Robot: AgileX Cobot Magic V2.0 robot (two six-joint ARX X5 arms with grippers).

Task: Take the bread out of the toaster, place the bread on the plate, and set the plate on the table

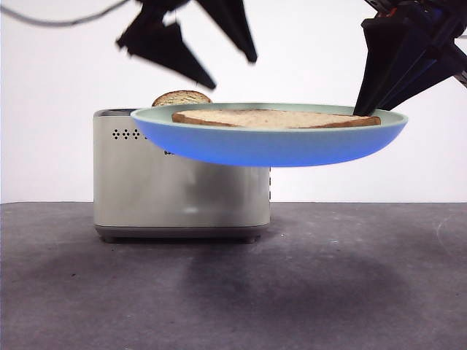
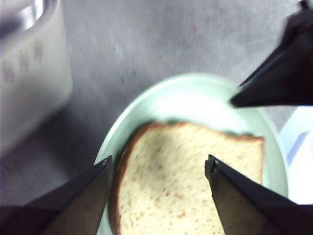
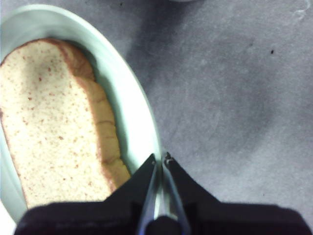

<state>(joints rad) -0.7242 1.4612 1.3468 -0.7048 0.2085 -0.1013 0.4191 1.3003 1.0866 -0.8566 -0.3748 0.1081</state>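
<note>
The mint-green plate (image 1: 270, 146) hangs level in the air in front of the cream toaster (image 1: 146, 189), well above the dark table (image 1: 365, 292). The pale speckled bread (image 1: 273, 118) lies flat on it. My right gripper (image 1: 359, 111) is shut on the plate's right rim, and the right wrist view shows its jaws (image 3: 161, 157) pinching the rim (image 3: 132, 107) beside the bread (image 3: 49, 127). My left gripper (image 1: 232, 71) is open and empty just above the bread; in its wrist view (image 2: 159, 161) the jaws are over the slice (image 2: 171, 196) without touching it.
A smaller, darker brown slice (image 1: 181, 98) stands in the toaster's slot behind the plate. The toaster's corner (image 2: 29, 73) shows in the left wrist view, beside the plate (image 2: 195, 98). The plate's shadow falls on the table below.
</note>
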